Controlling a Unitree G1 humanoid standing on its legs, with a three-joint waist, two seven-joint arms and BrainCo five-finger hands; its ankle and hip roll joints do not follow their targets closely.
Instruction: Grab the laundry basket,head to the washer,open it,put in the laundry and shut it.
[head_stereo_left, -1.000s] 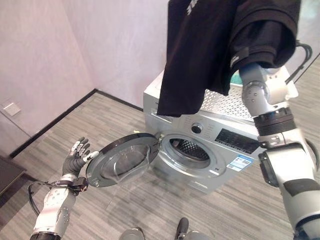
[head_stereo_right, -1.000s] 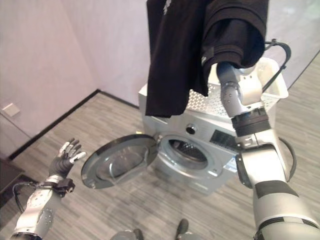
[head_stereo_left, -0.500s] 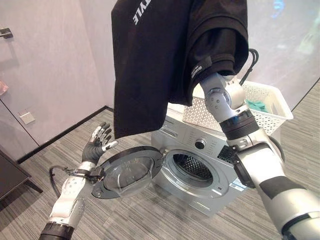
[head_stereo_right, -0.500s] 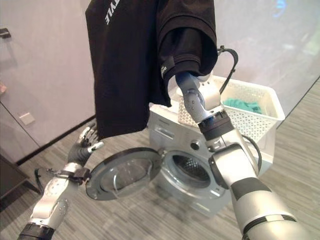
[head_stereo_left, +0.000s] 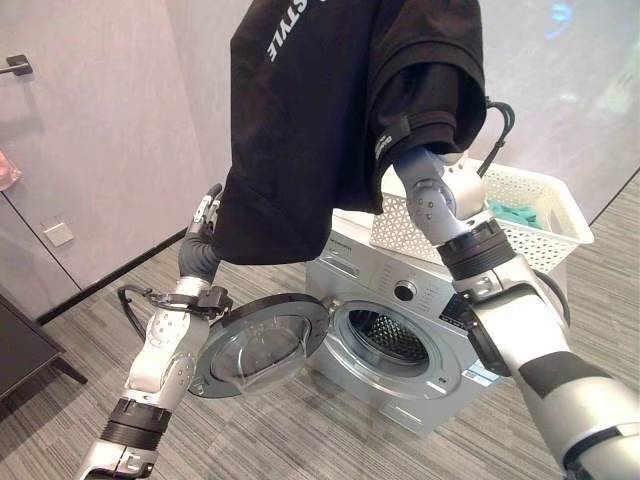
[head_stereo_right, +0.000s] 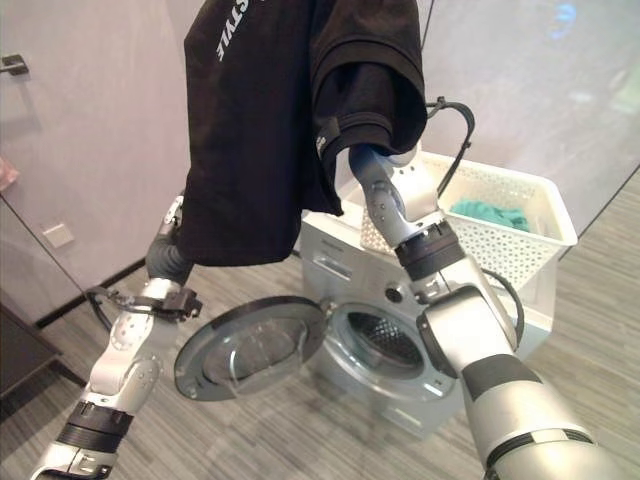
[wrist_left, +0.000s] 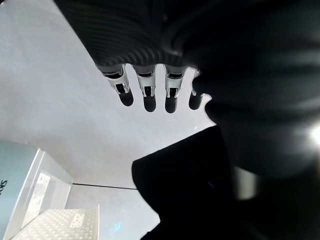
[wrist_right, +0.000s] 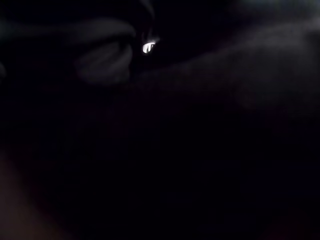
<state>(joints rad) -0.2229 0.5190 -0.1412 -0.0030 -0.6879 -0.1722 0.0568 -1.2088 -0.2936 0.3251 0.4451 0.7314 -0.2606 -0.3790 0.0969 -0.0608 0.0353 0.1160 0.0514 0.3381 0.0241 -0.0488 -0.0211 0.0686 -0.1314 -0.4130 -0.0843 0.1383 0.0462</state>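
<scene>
While the black shirt hangs draped over the raised right arm, hiding that hand so its grasp cannot be told, the left hand, fingers straight, has risen from beside the open washer door to the shirt's hem, suggesting loading is imminent.

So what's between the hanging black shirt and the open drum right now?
Bare air. In the left eye view the shirt hangs above the open door and left of the drum opening, with nothing between.
</scene>
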